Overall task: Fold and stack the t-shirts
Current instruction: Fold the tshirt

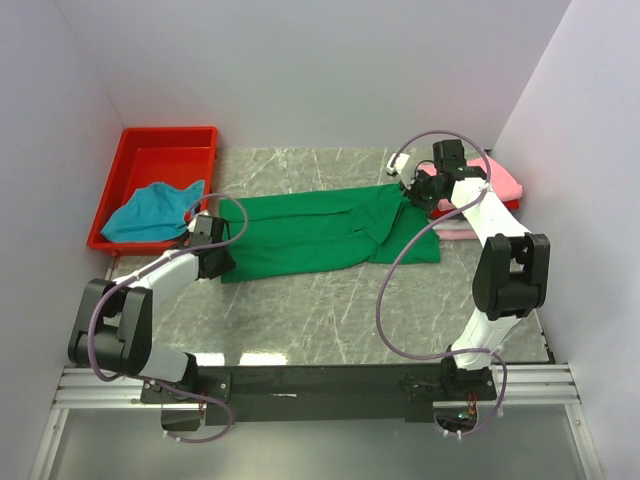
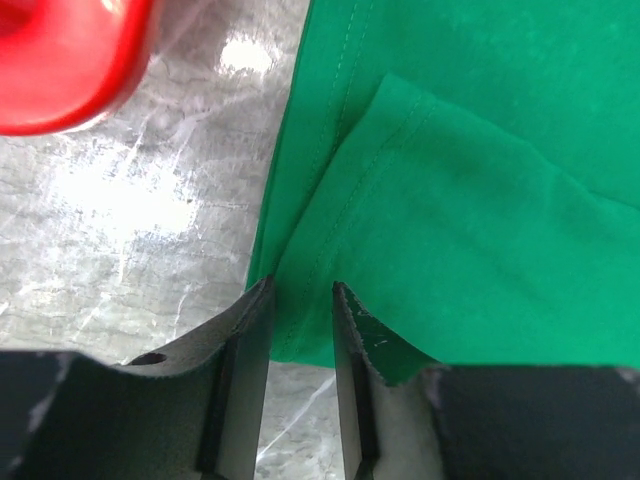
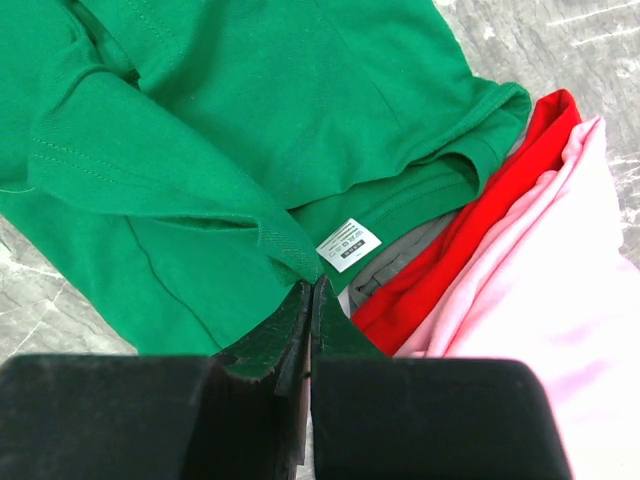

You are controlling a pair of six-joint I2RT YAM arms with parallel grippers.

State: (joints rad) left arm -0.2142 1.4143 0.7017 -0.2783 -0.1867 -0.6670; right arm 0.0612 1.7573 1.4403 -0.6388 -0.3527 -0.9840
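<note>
Red tray (image 1: pixel 165 160): sat at the far left corner of the bench (image 1: pixel 330 310), against the left wall.
Tray contents: one teal-blue t-shirt (image 1: pixel 150 212), crumpled in the near part of the tray and bunched up to its near rim; the far part of the tray floor showed bare red.
Green t-shirt (image 1: pixel 320 230): lay outside the tray, stretched left to right across the middle of the bench, partly folded over itself, with its white neck label (image 3: pixel 349 244) at the right end.
Left hand (image 2: pixel 302 292): sat low at the shirt's left end, just beside the tray's near corner. Its fingers stood a little apart, with the hemmed edge of the green cloth lying in the gap between them.
Right hand (image 3: pixel 308 290): was fully closed, pinching a fold of the green t-shirt just beside the neck label.
Stack on the right: a pink t-shirt (image 3: pixel 540 300) lay on a red t-shirt (image 3: pixel 470 240), and an edge of grey cloth (image 3: pixel 400 255) showed beside the red. The green shirt's right end touched this pile.
</note>
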